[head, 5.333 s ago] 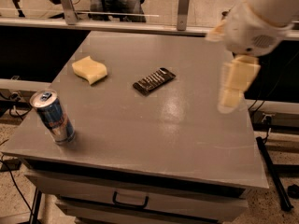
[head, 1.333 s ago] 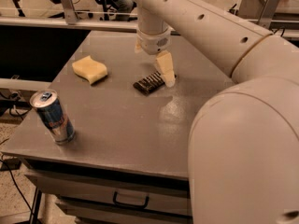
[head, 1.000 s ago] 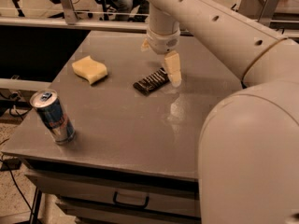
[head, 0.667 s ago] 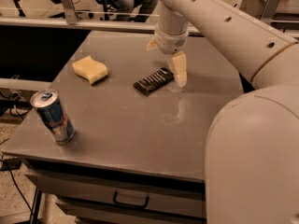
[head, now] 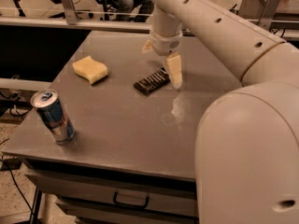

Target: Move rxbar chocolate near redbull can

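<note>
The rxbar chocolate (head: 151,81), a flat black bar with white stripes, lies on the grey table (head: 121,125) near its middle. My gripper (head: 161,59) hangs down over the bar's far right end. It is open: one pale finger (head: 174,71) reaches down to the table just right of the bar, and the other (head: 146,46) shows behind it. The bar is not held. The redbull can (head: 53,116), blue and silver, stands upright near the table's front left corner, well away from the bar.
A pale yellow wavy sponge (head: 90,69) lies left of the bar. My arm's large white links (head: 243,125) fill the right side of the view. A drawer with a handle (head: 131,202) sits under the table's front edge. Rails run behind the table.
My gripper has come in from the right and settled down over the bar's right end. The bar, can and sponge have not moved.
</note>
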